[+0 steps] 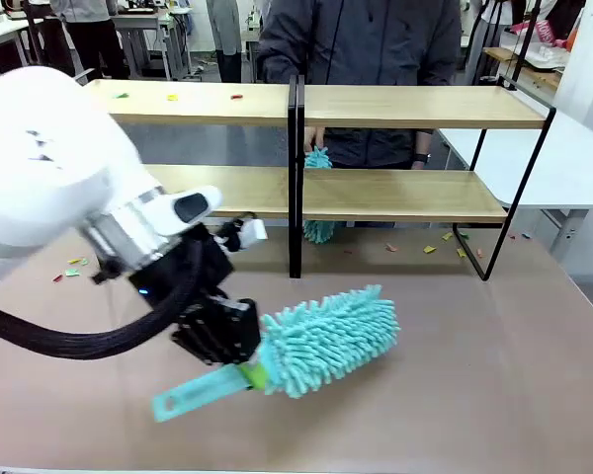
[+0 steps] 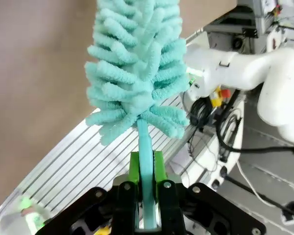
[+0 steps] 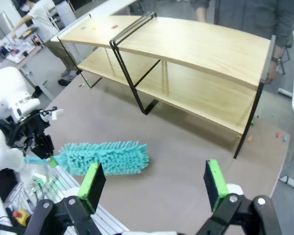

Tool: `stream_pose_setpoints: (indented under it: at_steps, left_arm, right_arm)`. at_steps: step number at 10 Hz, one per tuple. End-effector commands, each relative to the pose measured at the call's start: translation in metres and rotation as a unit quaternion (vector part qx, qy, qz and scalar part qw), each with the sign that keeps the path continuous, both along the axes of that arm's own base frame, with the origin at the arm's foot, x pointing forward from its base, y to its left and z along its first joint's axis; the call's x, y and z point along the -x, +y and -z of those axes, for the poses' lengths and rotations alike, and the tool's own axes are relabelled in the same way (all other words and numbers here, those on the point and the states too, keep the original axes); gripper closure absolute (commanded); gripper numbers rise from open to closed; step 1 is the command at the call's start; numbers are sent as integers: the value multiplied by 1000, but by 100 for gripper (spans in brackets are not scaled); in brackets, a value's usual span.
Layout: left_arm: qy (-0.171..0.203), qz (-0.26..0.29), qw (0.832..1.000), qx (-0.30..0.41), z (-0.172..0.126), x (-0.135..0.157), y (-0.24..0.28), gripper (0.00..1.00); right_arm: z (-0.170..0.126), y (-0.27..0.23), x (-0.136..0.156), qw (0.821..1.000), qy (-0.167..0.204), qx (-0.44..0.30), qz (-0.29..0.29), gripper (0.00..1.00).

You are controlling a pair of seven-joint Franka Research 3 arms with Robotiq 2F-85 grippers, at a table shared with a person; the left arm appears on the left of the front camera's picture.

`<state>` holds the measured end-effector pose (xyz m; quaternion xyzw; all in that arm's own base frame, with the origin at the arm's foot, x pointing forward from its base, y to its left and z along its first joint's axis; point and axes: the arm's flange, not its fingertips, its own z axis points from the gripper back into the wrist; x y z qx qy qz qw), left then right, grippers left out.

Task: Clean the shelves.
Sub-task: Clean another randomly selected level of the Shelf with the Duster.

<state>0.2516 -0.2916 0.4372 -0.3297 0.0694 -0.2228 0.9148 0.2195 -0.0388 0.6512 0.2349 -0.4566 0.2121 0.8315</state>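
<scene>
**Desk:** What is on the shelves (image 1: 395,107) (image 3: 201,49)?

**Photographer:** The two-tier wooden rack stands across the far half of the brown table (image 1: 474,395). A few small coloured scraps (image 1: 171,97) lie on the upper board to the left of the black central upright. The boards to the right look bare. More scraps (image 1: 430,249) are scattered on the table under the rack's right end.

**Desk:** And the robot?

**Photographer:** The left gripper (image 1: 249,373) (image 2: 147,169), at near left, is clamped on the flat handle of a teal duster (image 1: 326,336) (image 2: 137,73) (image 3: 105,157). Its green pads (image 2: 134,166) press both sides of the handle. The fluffy head points right, low over the table and well short of the rack. I cannot tell whether the tufts touch the surface. The right gripper (image 3: 154,178) hangs above the near edge with its fingers spread wide and nothing between them.

**Desk:** Anyone else in the frame?

**Photographer:** A person in a dark jacket (image 1: 376,39) stands at the far side. A second teal duster (image 1: 318,158) shows behind the central upright, above and below the lower board.

**Desk:** Any lettering?

**Photographer:** The duster handle may carry raised marks, but they are too blurred to read.
</scene>
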Motion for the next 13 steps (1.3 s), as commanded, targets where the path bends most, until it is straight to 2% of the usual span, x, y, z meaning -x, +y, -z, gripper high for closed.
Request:
stream_pose_setpoints:
  at_steps: [1,2,3,4,5,7,8,11,12,13]
  left_arm:
    - [-5,-40,999,8,3,-18,-26,100]
    - [55,50,997,8,-2,-12,-9,100]
    - [63,132,989,-1,-16,0,30,100]
    - [53,153,987,9,-28,15,70,100]
    - [21,124,991,40,-43,27,115,100]
    - [-20,68,992,100,-62,47,189,100]
    - [-26,45,993,107,-64,57,218,100]
    - [-22,-86,987,131,-56,96,288,100]
    - [-5,-132,979,155,-53,104,300,100]
    - [19,-158,977,144,-49,102,301,100]
  right_arm:
    - [0,0,0,1000,-2,-4,-6,0]
    - [0,0,0,1000,-2,-4,-6,0]
    - [0,0,0,1000,-2,-4,-6,0]
    - [0,0,0,1000,-2,-4,-6,0]
    - [0,0,0,1000,-2,-4,-6,0]
    - [0,0,0,1000,-2,-4,-6,0]
    - [0,0,0,1000,-2,-4,-6,0]
    - [0,0,0,1000,-2,-4,-6,0]
    - [0,0,0,1000,-2,-4,-6,0]
    - [0,0,0,1000,-2,-4,-6,0]
